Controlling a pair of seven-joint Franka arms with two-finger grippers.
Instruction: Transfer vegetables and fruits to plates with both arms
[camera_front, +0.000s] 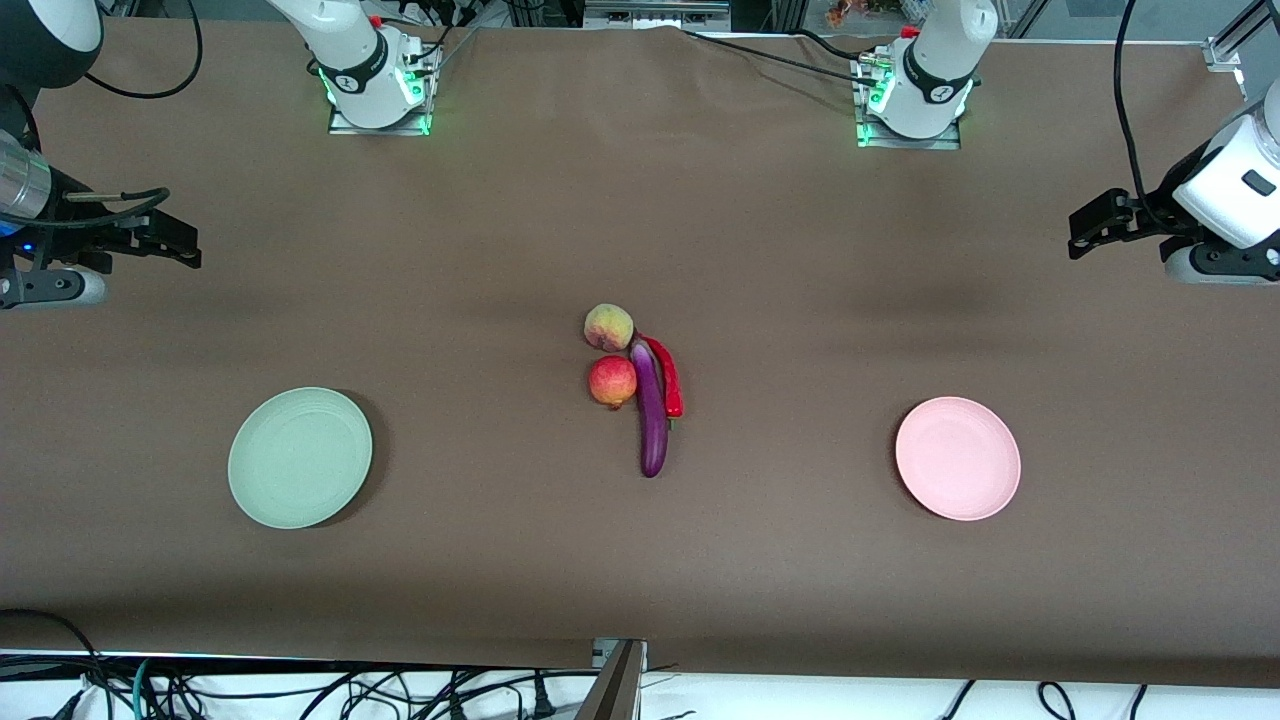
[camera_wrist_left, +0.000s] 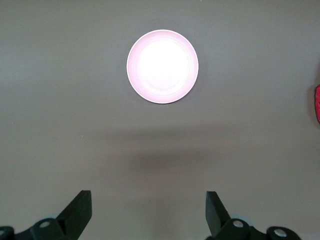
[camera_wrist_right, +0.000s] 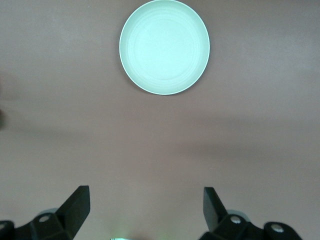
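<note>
The pale peach (camera_front: 609, 327), the redder fruit (camera_front: 613, 382), the purple eggplant (camera_front: 651, 410) and the red chili (camera_front: 666, 375) lie packed together at mid-table. The mint green plate (camera_front: 300, 457) sits toward the right arm's end and shows in the right wrist view (camera_wrist_right: 164, 47). The pink plate (camera_front: 958, 458) sits toward the left arm's end and shows in the left wrist view (camera_wrist_left: 162, 66). Both plates are empty. My left gripper (camera_front: 1085, 228) (camera_wrist_left: 148, 205) hangs open and empty over its table end. My right gripper (camera_front: 180, 243) (camera_wrist_right: 146, 202) hangs open and empty over its end.
The table is covered with a brown cloth (camera_front: 640, 560). The two arm bases (camera_front: 378, 90) (camera_front: 912, 100) stand along the edge farthest from the front camera. Cables run along the edge nearest it. A sliver of the red chili (camera_wrist_left: 317, 104) shows at the edge of the left wrist view.
</note>
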